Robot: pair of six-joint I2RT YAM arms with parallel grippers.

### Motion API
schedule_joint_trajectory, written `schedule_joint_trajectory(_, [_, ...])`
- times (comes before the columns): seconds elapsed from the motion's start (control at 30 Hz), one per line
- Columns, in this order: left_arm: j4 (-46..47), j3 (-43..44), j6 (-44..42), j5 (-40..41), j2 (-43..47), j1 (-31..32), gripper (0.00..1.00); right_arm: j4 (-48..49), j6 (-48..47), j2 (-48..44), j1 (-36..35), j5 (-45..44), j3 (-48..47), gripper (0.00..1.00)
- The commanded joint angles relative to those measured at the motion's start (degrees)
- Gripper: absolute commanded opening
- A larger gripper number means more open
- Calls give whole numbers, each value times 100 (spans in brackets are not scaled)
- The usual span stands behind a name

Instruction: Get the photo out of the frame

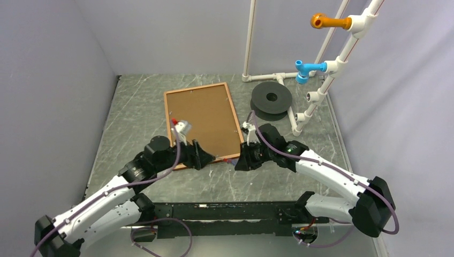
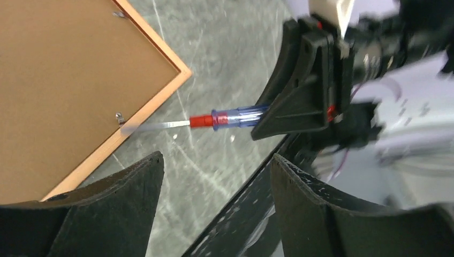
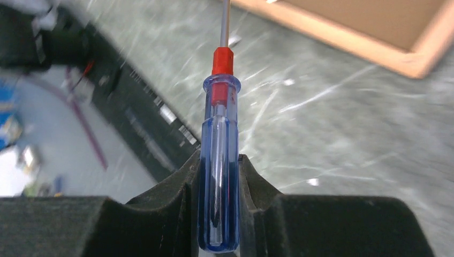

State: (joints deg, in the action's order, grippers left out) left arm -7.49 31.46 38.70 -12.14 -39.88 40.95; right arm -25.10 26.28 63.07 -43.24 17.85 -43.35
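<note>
frame [image 1: 196,88]: reddish-brown wood, thin rails | flat on the table [image 1: 139,107], back side up | photo: hidden, can't see it

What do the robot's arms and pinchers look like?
The left arm and right arm are smooth white tubes with chunky black joints. Thin purple cables loop along them. The left gripper and right gripper are black, each with two wedge-shaped fingers.

Left gripper [image 2: 217,158]: black fingers spread wide, nothing between them, over a grey marbled table [image 2: 225,48]. Frame [image 2: 160,94]: one corner in view, face down, reddish wooden rail around a brown fibreboard backing panel [image 2: 69,80]. Screwdriver [image 2: 230,119]: clear blue handle with red collar, clamped in the right gripper [image 2: 270,112], shaft in the air above the frame.
</note>
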Motion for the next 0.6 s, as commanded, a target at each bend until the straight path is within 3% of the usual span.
schedule_joint_trajectory(0.0, [-306,406,-2295,-392,-415,695,75,26,-530,200,-25,2112,-261,0])
schedule_joint_trajectory(0.1, [-164,430,-3233,-512,-513,1216,75,220,-468,146,-22,2453,-130,0])
schedule_joint_trajectory(0.2, [-16,316,-4132,-612,-566,1629,87,511,-392,36,-32,2717,24,0])
schedule_joint_trajectory(0.3, [28,334,-4535,-513,-747,1962,90,746,-277,105,-65,3054,123,0])
schedule_joint_trajectory(0.47, [-172,521,-4882,-313,-1189,2130,86,924,-238,198,-234,3143,79,0])
schedule_joint_trajectory(0.57, [-157,474,-4901,-68,-1273,2145,74,1009,-202,206,-258,3206,82,0])
